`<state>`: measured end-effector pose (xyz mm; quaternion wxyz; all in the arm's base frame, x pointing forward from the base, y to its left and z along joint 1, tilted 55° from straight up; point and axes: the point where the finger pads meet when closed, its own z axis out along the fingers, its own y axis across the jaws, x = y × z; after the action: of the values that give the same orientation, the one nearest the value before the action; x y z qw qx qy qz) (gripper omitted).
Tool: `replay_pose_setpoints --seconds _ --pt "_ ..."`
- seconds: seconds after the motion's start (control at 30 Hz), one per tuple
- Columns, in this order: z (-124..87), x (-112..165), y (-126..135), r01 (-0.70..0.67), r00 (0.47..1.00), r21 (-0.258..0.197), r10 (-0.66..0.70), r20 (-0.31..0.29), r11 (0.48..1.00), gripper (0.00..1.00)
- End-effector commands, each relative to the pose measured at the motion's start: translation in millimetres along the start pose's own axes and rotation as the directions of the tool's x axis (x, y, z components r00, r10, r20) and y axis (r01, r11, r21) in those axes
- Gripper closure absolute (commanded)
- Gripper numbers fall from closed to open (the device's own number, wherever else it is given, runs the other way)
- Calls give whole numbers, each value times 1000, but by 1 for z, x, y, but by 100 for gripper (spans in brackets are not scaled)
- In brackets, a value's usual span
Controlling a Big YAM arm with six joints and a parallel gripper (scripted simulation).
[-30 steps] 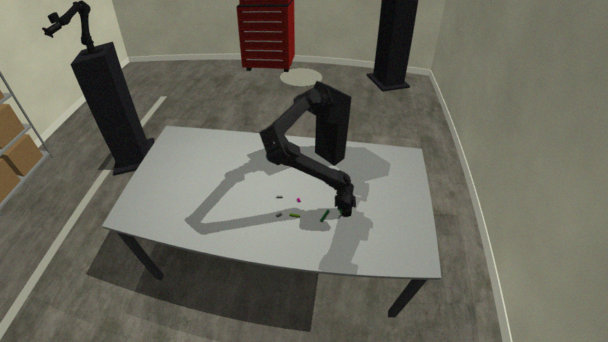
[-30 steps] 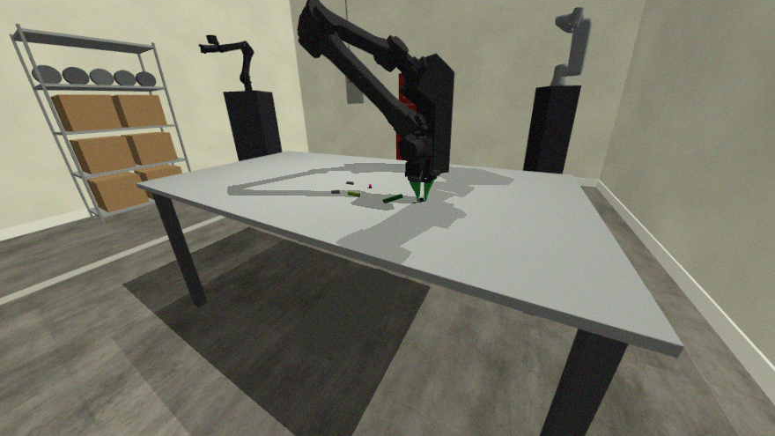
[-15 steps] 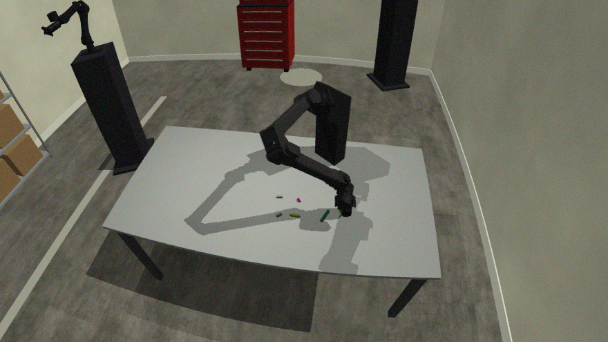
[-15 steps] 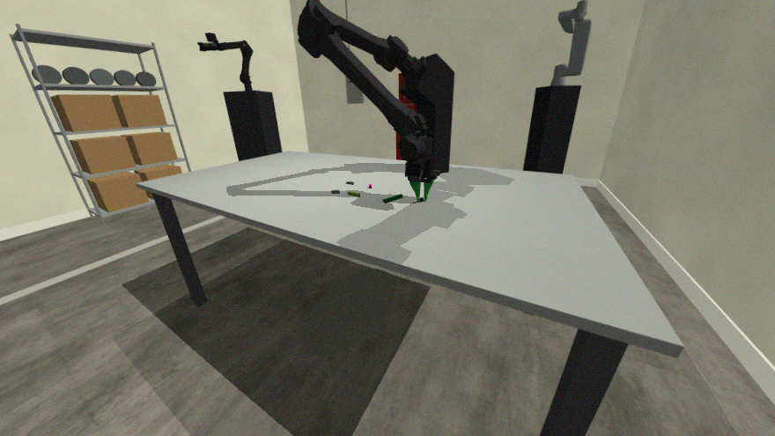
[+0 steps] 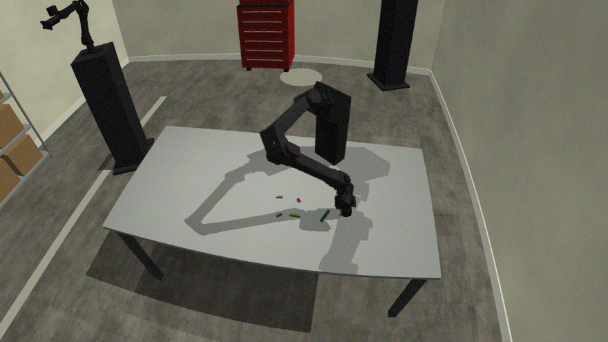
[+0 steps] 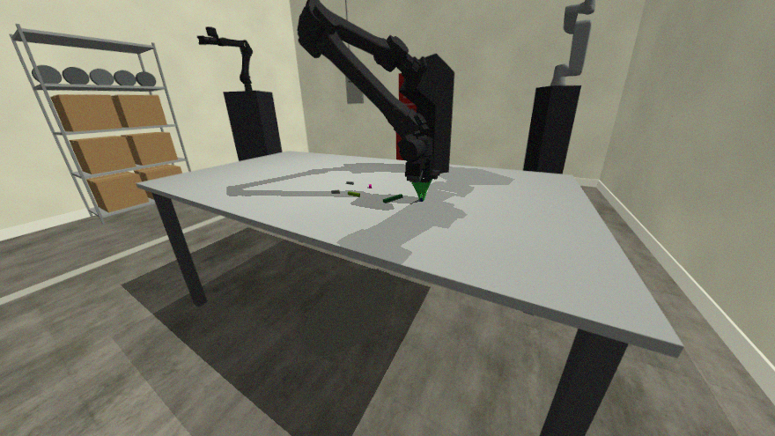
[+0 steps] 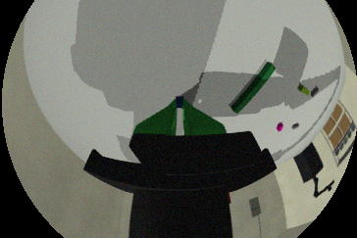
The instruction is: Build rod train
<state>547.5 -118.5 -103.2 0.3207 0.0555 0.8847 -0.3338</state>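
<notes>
My gripper (image 5: 346, 213) stands low over the table, right of the green rod (image 5: 324, 215). Its green fingers are shut on a small blue rod (image 7: 178, 102), seen at the fingertips in the wrist view; I cannot tell whether the rod touches the table. In the exterior view the gripper (image 6: 421, 196) points straight down. The green rod (image 7: 253, 86) lies flat, a short way from the fingertips and apart from them. It also shows in the exterior view (image 6: 392, 198).
A lime rod (image 5: 294, 215) and a grey rod (image 5: 278, 215) lie left of the green rod. A magenta rod (image 5: 298, 200) and a second grey rod (image 5: 279, 196) lie further back. The arm's black base (image 5: 331, 127) stands at the table's far edge.
</notes>
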Motion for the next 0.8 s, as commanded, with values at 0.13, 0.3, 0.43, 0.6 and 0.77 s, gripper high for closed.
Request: replay_pose_setpoints --seconds 0.13,0.3,0.43,0.6,0.77 --pt "0 1 -4 -4 1000 2 4 6 1000 96" --pt "0 1 -4 -4 1000 2 4 6 1000 96" --pt "0 1 -4 -4 1000 2 4 6 1000 96" --pt "0 1 -4 -4 1000 2 4 6 1000 96" --pt "-11 -3 -2 -5 1000 -5 5 16 1000 96"
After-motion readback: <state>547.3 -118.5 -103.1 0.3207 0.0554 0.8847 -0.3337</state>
